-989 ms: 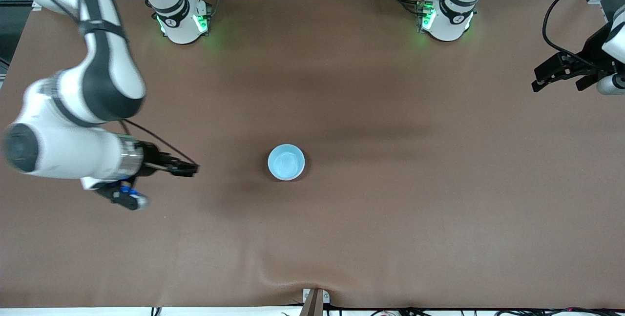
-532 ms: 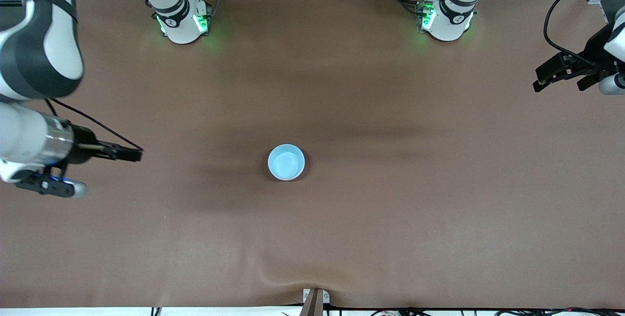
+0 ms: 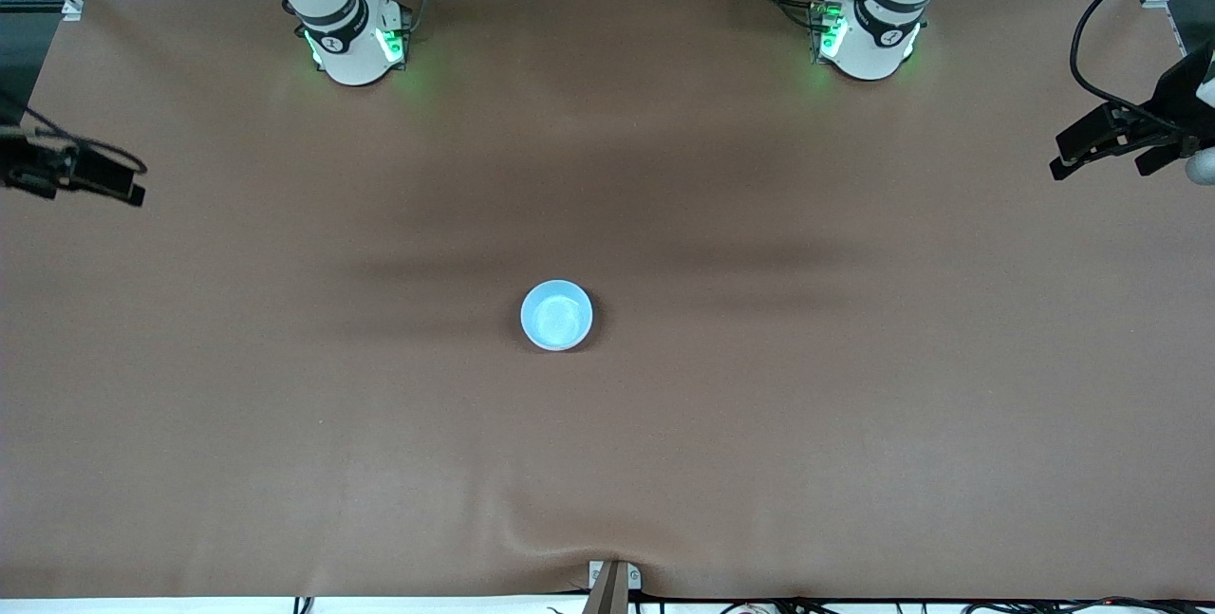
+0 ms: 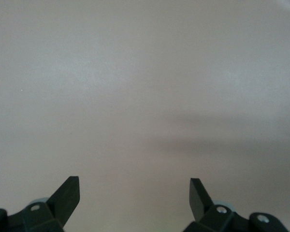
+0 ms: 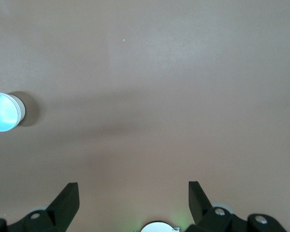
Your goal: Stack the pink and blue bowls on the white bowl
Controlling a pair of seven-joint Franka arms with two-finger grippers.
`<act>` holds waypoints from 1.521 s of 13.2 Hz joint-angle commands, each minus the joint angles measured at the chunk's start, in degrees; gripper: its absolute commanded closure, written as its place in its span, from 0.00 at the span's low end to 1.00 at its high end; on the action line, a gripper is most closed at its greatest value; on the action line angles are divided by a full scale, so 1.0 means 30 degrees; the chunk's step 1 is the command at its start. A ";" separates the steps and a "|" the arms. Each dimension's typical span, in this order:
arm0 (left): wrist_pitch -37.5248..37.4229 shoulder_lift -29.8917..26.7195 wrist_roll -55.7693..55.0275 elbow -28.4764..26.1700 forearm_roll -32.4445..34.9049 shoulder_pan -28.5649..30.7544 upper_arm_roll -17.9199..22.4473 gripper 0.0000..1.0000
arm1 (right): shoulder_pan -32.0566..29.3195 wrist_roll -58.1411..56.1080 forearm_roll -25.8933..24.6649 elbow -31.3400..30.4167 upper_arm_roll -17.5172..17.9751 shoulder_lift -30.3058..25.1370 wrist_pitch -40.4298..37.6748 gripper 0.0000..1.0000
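Well, only the blue bowl (image 3: 556, 314) shows on the surface (image 3: 759, 424); we judge the stack done, pink and white hidden under it. The right end effector (image 5: 134, 195) and left end effector (image 4: 135, 195) hang empty, fingers apart, each over its own end, bowl well off toward the middle. We'd park both clear, nudging nothing.

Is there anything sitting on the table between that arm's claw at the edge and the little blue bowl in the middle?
Nothing visible. Only bare table lies between the right end effector, open over its end of the table, and the blue bowl.
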 commanded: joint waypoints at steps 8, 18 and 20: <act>-0.0055 0.0083 0.0516 0.0318 -0.0367 0.0356 -0.0117 0.00 | -0.0094 -0.0616 -0.1394 -0.8118 0.0440 -0.5225 0.4125 0.00; -0.0113 0.0112 0.0546 0.0376 -0.0367 0.0356 -0.0117 0.00 | -0.0299 -0.0616 -0.1307 -0.4347 0.0381 -0.2945 0.4038 0.00; -0.0201 0.0054 0.0633 0.0347 -0.0367 0.0385 -0.0117 0.00 | -0.0183 -0.0995 -0.1277 -0.4163 0.0381 -0.2793 0.3834 0.00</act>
